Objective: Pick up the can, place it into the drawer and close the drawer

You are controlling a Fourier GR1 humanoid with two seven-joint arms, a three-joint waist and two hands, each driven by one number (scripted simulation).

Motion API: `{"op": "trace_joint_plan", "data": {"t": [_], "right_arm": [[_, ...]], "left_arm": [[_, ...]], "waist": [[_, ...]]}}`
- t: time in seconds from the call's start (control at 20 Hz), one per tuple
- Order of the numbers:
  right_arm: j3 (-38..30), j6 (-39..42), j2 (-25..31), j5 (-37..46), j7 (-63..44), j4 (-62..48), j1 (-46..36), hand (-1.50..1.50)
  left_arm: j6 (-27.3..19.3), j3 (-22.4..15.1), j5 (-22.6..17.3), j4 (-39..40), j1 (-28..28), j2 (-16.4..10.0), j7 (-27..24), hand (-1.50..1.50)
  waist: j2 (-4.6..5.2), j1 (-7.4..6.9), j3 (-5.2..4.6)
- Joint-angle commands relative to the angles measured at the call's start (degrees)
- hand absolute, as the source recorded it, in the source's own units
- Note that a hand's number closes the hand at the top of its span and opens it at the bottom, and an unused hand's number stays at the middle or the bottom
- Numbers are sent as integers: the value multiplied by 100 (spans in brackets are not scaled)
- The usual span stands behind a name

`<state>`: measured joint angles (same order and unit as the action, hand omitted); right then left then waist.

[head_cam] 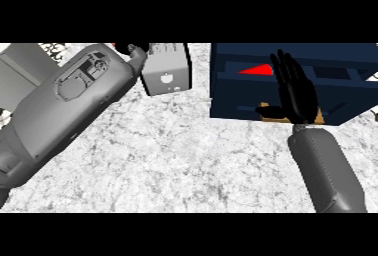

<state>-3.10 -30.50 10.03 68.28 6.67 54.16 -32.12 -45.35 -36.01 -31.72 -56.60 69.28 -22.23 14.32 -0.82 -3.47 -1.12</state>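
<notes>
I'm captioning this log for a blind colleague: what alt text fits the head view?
The robot's right hand, fingers straight, lies flat over a dark blue drawer unit in which a red shape shows. The left forearm extends up beside a grey box on the marbled counter.

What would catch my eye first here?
The robot's black right hand lies flat, fingers straight, over a dark blue drawer box at the upper right, beside a small red wedge. At the left, a bulky grey forearm slants up towards a pale grey box on the speckled white counter.
</notes>
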Motion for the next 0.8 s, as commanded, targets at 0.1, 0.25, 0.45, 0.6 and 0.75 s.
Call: {"op": "trace_joint_plan", "data": {"t": [0.1, 0.25, 0.45, 0.6, 0.75], "right_arm": [[-376, -667, -178, -49, 50, -1473, -696, -150], [-491, -754, -119, 13, -28, -1840, -1167, -150], [-751, -1144, 68, -9, 82, -2541, -1568, -150], [-767, -1096, 17, 112, -72, -2953, -2200, -150], [-853, -1152, 129, 113, -59, -3276, -2534, -150]], "left_arm": [[89, 32, 70, -542, -473, -307, 64, -150], [-35, 19, 128, -635, -787, -200, -23, -150], [-93, -135, 268, -1274, -1044, -401, 179, -150], [43, -39, 268, -1474, -1306, -610, 151, -150], [119, 33, 303, -1549, -1599, -637, -64, -150]], "waist": [[171, -103, 126], [193, -85, 123], [181, -181, 129], [193, -172, 123], [215, -147, 121]]}}
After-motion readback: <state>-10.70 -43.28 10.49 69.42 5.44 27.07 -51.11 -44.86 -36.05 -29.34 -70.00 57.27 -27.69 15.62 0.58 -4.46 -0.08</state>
